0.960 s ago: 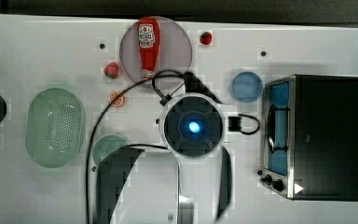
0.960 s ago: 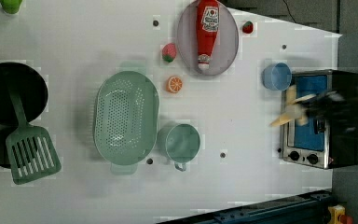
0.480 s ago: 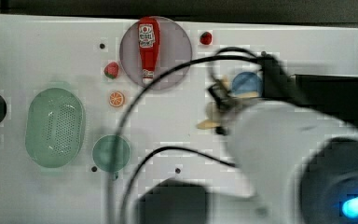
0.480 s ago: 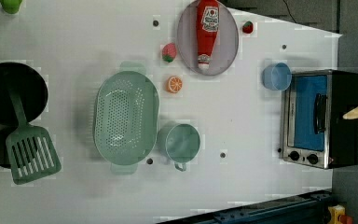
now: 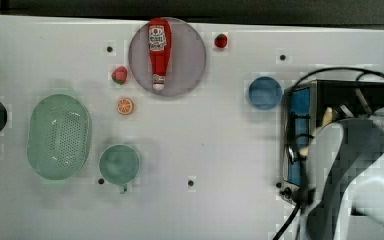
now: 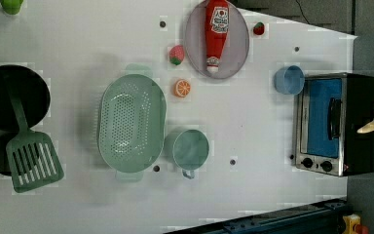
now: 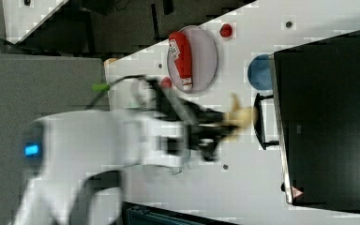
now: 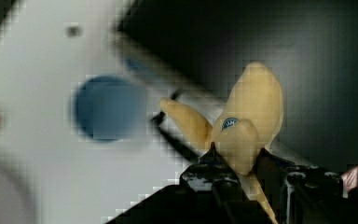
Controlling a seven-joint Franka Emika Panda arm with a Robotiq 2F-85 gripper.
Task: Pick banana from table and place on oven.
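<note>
My black two-finger gripper (image 8: 235,175) is clamped on the small pale yellow banana bunch (image 8: 242,126), carrying it in the air above the boxy black toaster oven with the blue glass door (image 6: 338,122). So I'm mid-carry: next I reckon I need to lower it onto the flat black top and let go gently so it won't roll. There's a tiny blue sticker on the banana, unreadable. The red ketchup bottle (image 5: 158,52) has a white label, illegible too.

Top, left views overhead; both show oven (image 5: 350,100).
</note>
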